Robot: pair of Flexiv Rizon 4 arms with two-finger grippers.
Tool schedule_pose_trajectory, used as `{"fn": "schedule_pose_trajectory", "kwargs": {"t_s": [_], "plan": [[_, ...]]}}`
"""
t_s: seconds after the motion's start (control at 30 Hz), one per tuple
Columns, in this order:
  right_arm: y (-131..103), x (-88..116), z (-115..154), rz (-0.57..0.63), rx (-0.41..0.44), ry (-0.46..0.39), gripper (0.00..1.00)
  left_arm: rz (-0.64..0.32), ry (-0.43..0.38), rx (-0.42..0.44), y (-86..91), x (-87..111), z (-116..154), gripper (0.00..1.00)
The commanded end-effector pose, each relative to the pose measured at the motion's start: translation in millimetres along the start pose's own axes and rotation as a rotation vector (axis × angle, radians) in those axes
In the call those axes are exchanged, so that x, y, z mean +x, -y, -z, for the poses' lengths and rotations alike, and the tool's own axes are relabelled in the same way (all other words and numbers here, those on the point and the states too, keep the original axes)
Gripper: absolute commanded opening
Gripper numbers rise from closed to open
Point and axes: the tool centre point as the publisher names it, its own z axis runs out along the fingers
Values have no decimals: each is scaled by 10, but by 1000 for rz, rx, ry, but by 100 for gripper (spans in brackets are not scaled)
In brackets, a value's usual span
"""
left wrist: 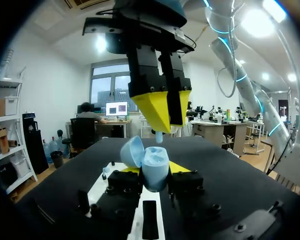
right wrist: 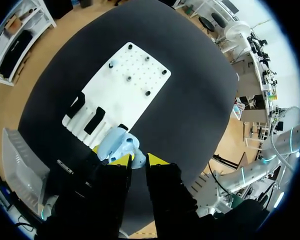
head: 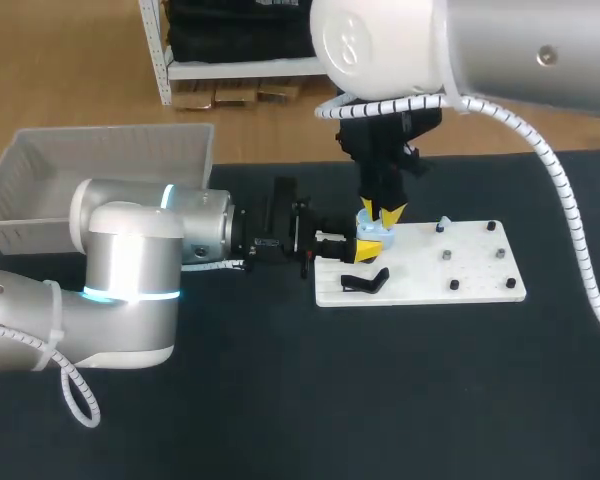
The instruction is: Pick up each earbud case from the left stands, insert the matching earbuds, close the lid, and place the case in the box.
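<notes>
L gripper [head: 364, 250] in from 9 o'clock, clamped on pale-blue case [head: 374, 232] from both sides, over 9 o'clock end of white board [head: 470, 275]. Lid [left wrist: 132, 151] open. R gripper [head: 381, 212] nearer for insert: hangs just at 12 o'clock of case, tips down, narrow, seems pinching small earbud [left wrist: 159, 136]. Case mouth faces up at tips; long axis approx upright, slight tilt. Earbud apart from cavity, not yet seated.

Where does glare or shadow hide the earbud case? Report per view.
Head view: even light; right gripper covers part of the earbud case. Left wrist view: glare overhead, case and earbud well lit. Right wrist view: no glare on it.
</notes>
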Motion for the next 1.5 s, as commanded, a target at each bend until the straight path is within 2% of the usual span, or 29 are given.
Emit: {"fn": "schedule_pose_trajectory", "kwargs": {"t_s": [0.03,1.5], "plan": [[-7,-9,-15,1,2,0,0,0,1,2,-12,6,-4,0],[-83,-96,-118,-11,27,-19,0,0,1,2,-12,6,-4,0]]}}
